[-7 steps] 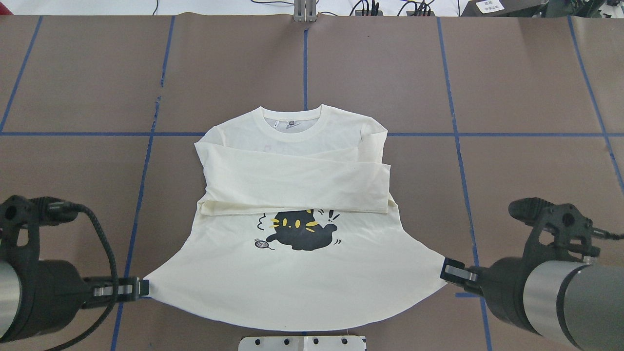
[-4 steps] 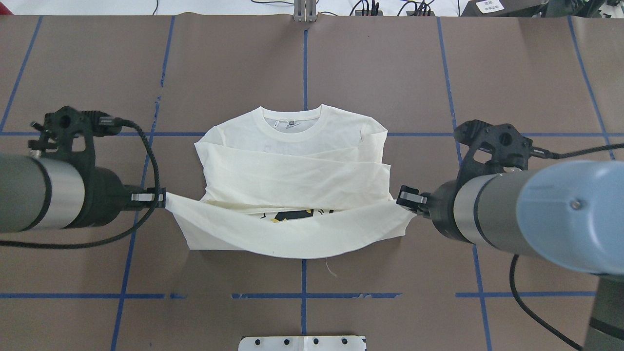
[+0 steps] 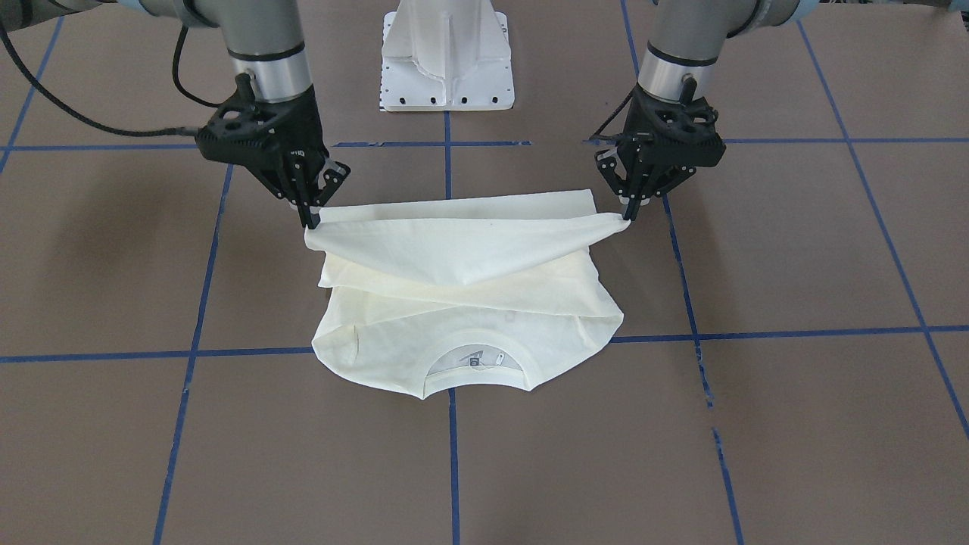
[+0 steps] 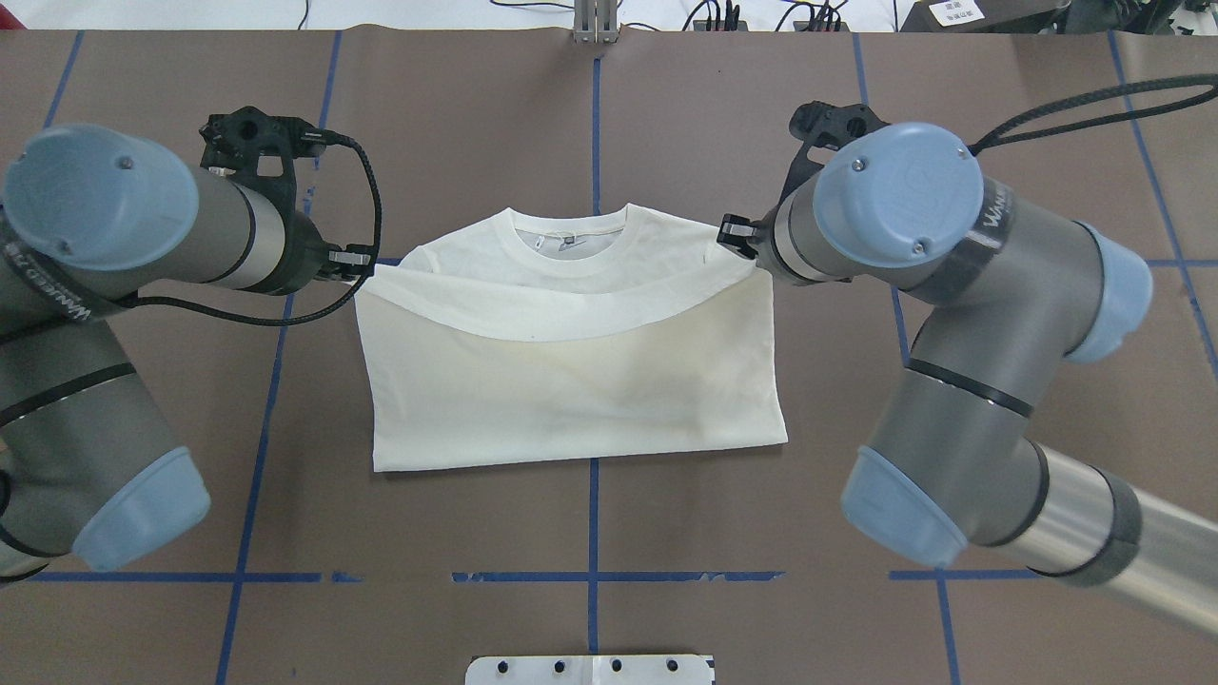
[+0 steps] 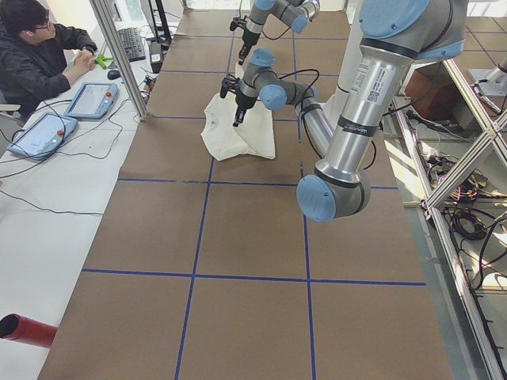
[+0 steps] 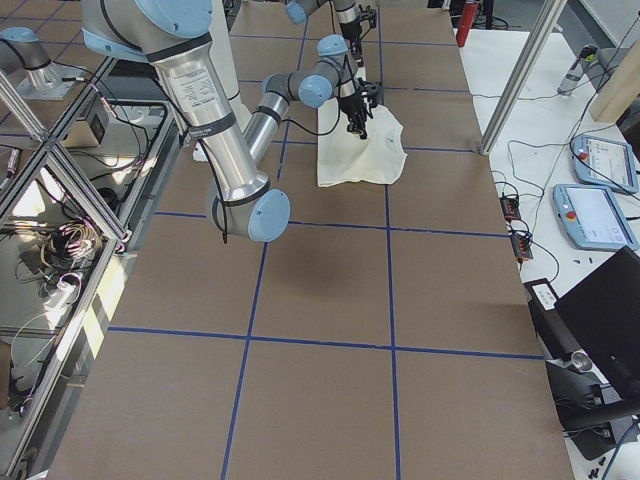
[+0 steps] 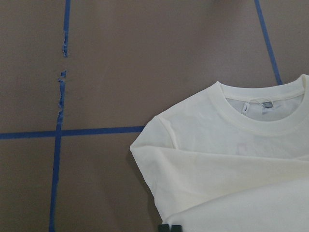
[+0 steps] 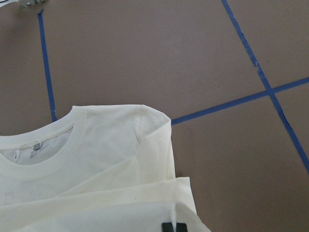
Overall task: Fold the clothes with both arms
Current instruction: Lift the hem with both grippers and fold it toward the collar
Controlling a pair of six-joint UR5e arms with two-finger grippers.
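Observation:
The cream-white shirt (image 4: 571, 390) lies mid-table, collar (image 4: 569, 245) away from the robot. Its lower half is being folded up over the body, plain back showing, and the cat print is hidden. The left gripper (image 4: 362, 261) is shut on the hem corner at the shirt's right shoulder. The right gripper (image 4: 740, 240) is shut on the other hem corner at the left shoulder. In the front-facing view the hem (image 3: 462, 227) hangs slightly raised between the left gripper (image 3: 627, 215) and right gripper (image 3: 311, 221). The wrist views show the shoulders (image 7: 159, 140) (image 8: 149, 125) just beyond the fingers.
Blue tape lines (image 4: 592, 514) grid the brown table. The white pedestal base (image 3: 447, 68) stands at the robot's edge. A person (image 5: 36, 55) sits at a side desk with tablets (image 5: 91, 99). A red cylinder (image 5: 24, 328) lies near that desk's end.
Both grippers carried the hem from the near edge up and over the shirt to the shoulders. The cat print got covered and the shirt is now being folded in half.

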